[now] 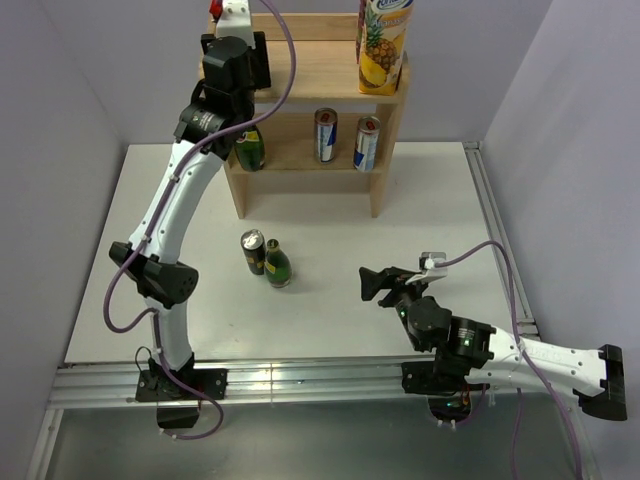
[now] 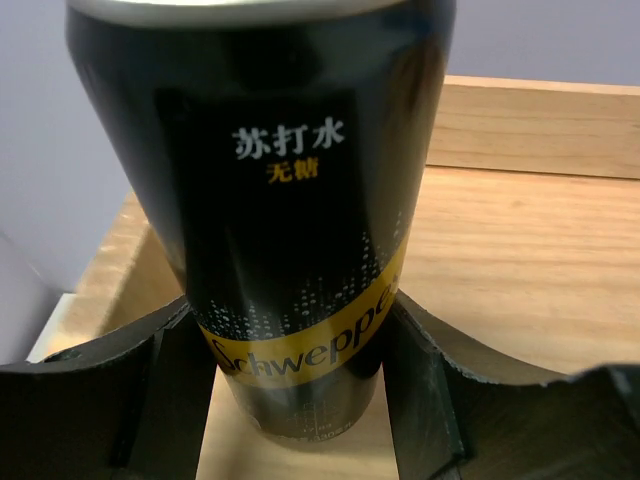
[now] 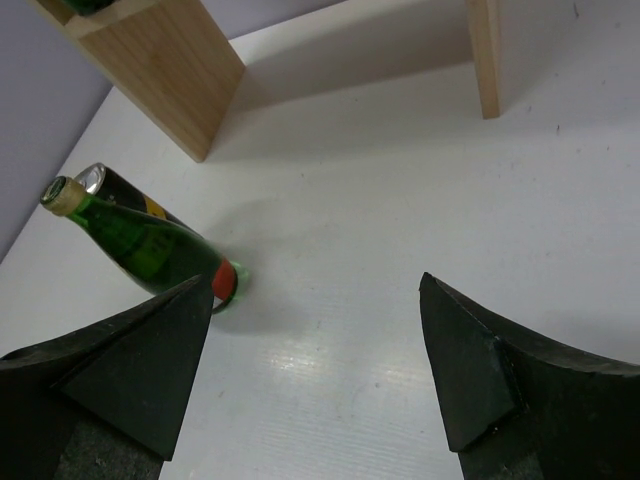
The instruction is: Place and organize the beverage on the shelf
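Left gripper [image 2: 295,400]: shut tight on the black soda can [image 2: 270,200], one finger on each side, low down by the yellow band.
Black soda can: standing straight up over the left end of the top board [image 2: 520,260] of the shelf [image 1: 378,190]; cannot tell if sitting on the wood or just above it.
Step in hand: putting this can down on the top level, most likely near the end of that step.
Next move: go down gently until the bottom sits flat, then spread the fingers and pull straight back without bumping the can.
Watch out for: raised rim [image 2: 530,125] close behind; tall thin can, easy to tip.
Left arm [image 1: 175,200]: reaching high and far forward from its base, elbow bent, wrist up by the left corner of the shelf.
Right gripper [image 3: 315,380]: spread wide, nothing between the fingers.
Right arm [image 1: 520,355]: low and folded over the table [image 1: 450,200], pointing left toward the drinks there.
On the shelf already: juice carton [image 1: 383,45] on top at the right; dark bottle [image 1: 250,148], left tall can [image 1: 325,135] and right tall can [image 1: 367,143] on the bottom level.
On the table: second black can [image 1: 252,250] and green bottle [image 1: 277,265], just beside each other, in front of the shelf.
How far along: more than half done, by the look of it; two drinks to go after this one.
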Tool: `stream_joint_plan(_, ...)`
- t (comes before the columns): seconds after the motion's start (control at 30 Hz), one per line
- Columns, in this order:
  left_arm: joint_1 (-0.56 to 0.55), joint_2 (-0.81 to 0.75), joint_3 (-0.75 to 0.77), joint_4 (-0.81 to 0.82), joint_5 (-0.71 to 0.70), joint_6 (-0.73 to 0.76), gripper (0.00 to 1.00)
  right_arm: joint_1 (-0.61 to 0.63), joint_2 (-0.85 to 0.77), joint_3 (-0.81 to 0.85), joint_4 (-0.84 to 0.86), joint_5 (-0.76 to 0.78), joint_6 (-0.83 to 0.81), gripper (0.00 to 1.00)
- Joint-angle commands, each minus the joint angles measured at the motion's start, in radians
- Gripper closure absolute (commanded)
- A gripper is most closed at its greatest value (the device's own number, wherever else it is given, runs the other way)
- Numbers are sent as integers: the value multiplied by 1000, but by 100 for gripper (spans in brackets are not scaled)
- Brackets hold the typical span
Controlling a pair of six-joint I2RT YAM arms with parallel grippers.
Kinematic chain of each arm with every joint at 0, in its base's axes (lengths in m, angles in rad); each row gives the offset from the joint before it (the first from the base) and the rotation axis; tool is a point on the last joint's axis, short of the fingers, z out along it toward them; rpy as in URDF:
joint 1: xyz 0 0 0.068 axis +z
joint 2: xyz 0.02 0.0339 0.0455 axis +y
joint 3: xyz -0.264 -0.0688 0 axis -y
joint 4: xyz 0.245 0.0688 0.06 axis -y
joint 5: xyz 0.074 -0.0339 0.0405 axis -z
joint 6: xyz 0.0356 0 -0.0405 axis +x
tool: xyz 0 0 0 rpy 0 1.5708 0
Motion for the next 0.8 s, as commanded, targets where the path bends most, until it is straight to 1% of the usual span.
stream_joint_plan(0.0, 51, -34, 50, 44, 73, -15, 100, 7, -3, -9, 7, 22, 31, 10)
stream_joint_plan(0.33, 85, -49, -55, 73, 93, -45, 99, 6, 26, -15, 26, 22, 40, 10)
stream_joint_plan(0.37, 85, -54, -72, 73, 96, -45, 94, 7, 31, -13, 28, 22, 40, 10)
stream_joint_plan(0.43, 85, -68, -106, 77, 100, -45, 86, 6, 37, -12, 28, 22, 43, 9)
stream_joint_plan(0.47, 83, -72, -114, 77, 108, -45, 74, 6, 40, -10, 28, 22, 43, 8)
stream_joint_plan(0.53, 83, -88, -141, 80, 111, -42, 59, 7, 44, -9, 28, 22, 45, 8)
stream_joint_plan(0.57, 83, -94, -149, 80, 117, -40, 45, 6, 44, -9, 28, 22, 45, 8)
stream_joint_plan(0.6, 83, -97, -158, 82, 119, -40, 38, 6, 43, -9, 28, 21, 46, 7)
stream_joint_plan(0.63, 83, -107, -174, 84, 119, -42, 28, 6, 44, -10, 28, 21, 48, 7)
stream_joint_plan(0.73, 82, -124, -203, 88, 123, -46, 19, 7, 43, -9, 28, 21, 51, 7)
stream_joint_plan(0.77, 82, -127, -204, 88, 125, -46, 18, 6, 43, -9, 28, 21, 52, 7)
